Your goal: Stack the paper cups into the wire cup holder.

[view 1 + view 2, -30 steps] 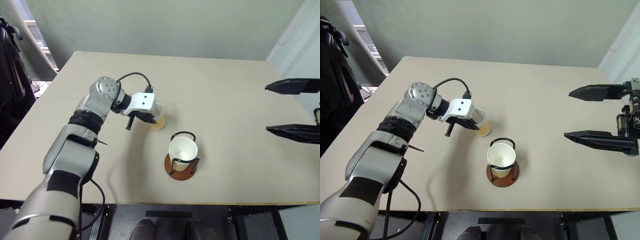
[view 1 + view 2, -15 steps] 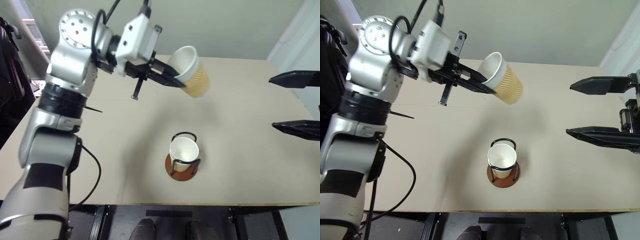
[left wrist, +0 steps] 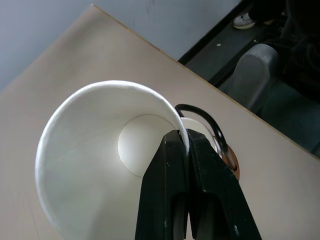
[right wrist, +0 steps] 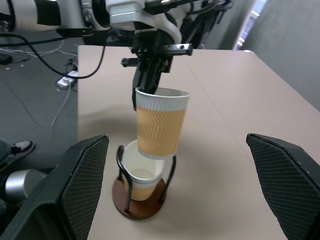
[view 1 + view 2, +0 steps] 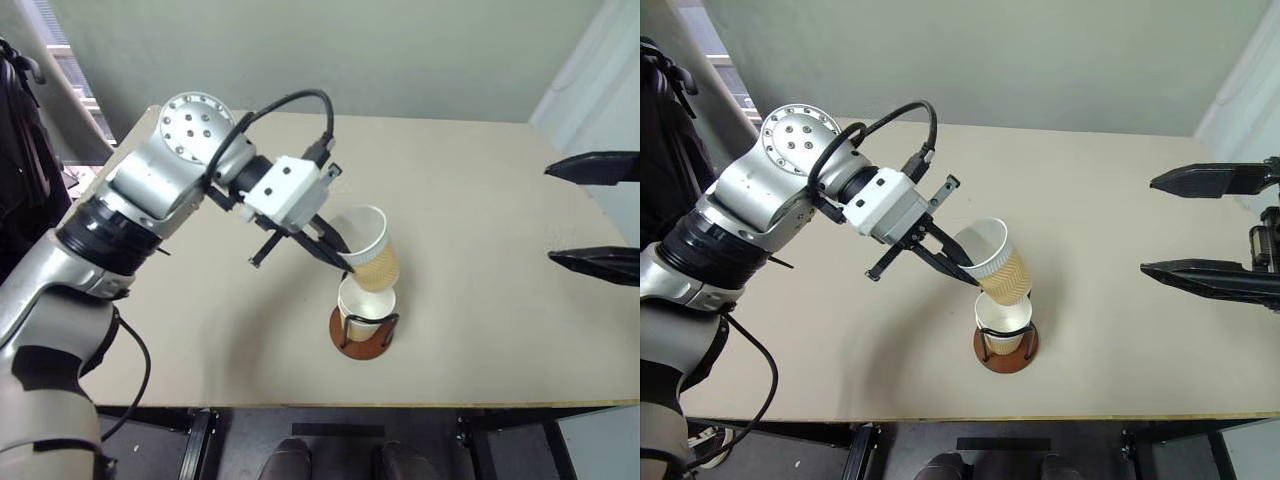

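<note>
Pinching the rim of a light, crushable paper cup [image 5: 372, 248], the left hand [image 5: 338, 247] holds it tilted just above the cup nested [image 5: 365, 300] in the wire cup holder [image 5: 362, 331]; the right hand [image 5: 1165, 226] waits open.

Soft, even indoor light falls on the pale table [image 5: 480, 200] from above, leaving only faint, diffuse shadows beneath the left arm [image 5: 150, 200] and beside the wire cup holder [image 5: 364, 335], with no hard glare on the matte top. In the head views the picture is sharp from near edge to far wall, though the table's edges bow slightly near the corners. In the left wrist view the held paper cup [image 3: 95, 165] is bright white inside and a little soft, and the black fingers [image 3: 165, 200] close to the lens are dark and lack detail.
</note>
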Robot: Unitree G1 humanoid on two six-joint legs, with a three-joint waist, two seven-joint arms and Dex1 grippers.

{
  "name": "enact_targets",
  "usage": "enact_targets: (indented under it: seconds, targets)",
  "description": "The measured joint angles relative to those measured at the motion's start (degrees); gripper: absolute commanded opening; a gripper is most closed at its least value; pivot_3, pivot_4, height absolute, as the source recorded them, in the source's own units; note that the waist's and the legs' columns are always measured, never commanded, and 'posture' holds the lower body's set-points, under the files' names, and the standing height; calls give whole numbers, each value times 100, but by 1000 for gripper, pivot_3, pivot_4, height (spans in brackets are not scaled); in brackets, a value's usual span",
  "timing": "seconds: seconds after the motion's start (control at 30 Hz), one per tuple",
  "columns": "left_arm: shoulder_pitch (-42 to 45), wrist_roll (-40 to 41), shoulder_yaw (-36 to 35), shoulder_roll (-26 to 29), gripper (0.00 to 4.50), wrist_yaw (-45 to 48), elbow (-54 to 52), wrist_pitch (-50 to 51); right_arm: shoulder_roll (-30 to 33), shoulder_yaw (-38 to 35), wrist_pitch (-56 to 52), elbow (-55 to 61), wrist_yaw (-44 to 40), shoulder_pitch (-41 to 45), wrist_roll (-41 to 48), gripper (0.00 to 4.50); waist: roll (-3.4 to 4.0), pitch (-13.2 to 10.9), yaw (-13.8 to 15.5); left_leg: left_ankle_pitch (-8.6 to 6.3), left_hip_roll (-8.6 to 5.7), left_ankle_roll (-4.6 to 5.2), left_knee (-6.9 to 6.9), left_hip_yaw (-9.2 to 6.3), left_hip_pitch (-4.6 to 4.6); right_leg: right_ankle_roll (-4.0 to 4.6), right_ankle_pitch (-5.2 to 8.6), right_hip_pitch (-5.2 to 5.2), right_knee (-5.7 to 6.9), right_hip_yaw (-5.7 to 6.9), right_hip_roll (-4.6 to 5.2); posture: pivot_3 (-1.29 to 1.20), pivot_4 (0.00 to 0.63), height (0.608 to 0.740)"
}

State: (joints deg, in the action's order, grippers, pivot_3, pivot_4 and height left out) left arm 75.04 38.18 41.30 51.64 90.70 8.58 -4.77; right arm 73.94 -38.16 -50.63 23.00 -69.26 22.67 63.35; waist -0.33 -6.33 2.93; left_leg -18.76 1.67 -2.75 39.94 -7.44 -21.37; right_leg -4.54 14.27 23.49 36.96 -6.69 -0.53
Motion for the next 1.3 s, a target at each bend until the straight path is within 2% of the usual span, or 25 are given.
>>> enact_targets:
  seconds: [0.27,0.6,0.7,1.0,1.03,1.2,1.3]
  targets:
    - [0,-110,479,110,29,0,3,-301,2,-171,-12,28,2,-179,-68,4500,2,-1,-4,-6,-1,4,0,1,-2,0,0,1,-3,0,0,0,150,740]
    - [-159,-601,485,-99,29,1,14,-478,1,-202,-15,113,23,-290,-67,4500,2,-1,-8,-7,-2,5,0,3,-3,0,0,0,-3,1,0,0,150,740]
    - [-159,-601,485,-98,986,2,-8,-403,1,-217,-15,147,23,-323,-68,4500,2,-1,-7,-7,-2,5,0,2,-3,0,0,-1,-3,1,1,0,150,740]
    - [-169,-640,424,-125,4226,6,-16,-274,-3,-214,24,197,-13,-412,-113,4500,3,-2,-7,-8,-2,5,0,2,-3,1,0,-1,-4,1,1,0,150,740]
    - [-186,-674,318,-168,4414,7,24,-212,-5,-188,67,180,-40,-411,-147,4500,2,-2,-7,-8,-3,6,0,2,-4,0,0,-1,-4,1,1,0,150,740]
    - [-331,-860,-712,-336,4414,-109,397,212,-129,309,484,-204,-116,-404,-587,4500,2,-2,-22,-9,-1,6,0,3,-3,0,0,-1,-2,1,0,0,150,740]
    - [-627,-892,-1573,-122,4414,-468,779,690,-299,672,791,-872,-161,-447,-1062,4500,5,0,-52,-8,2,6,-3,5,-2,1,0,4,0,0,1,0,150,740]
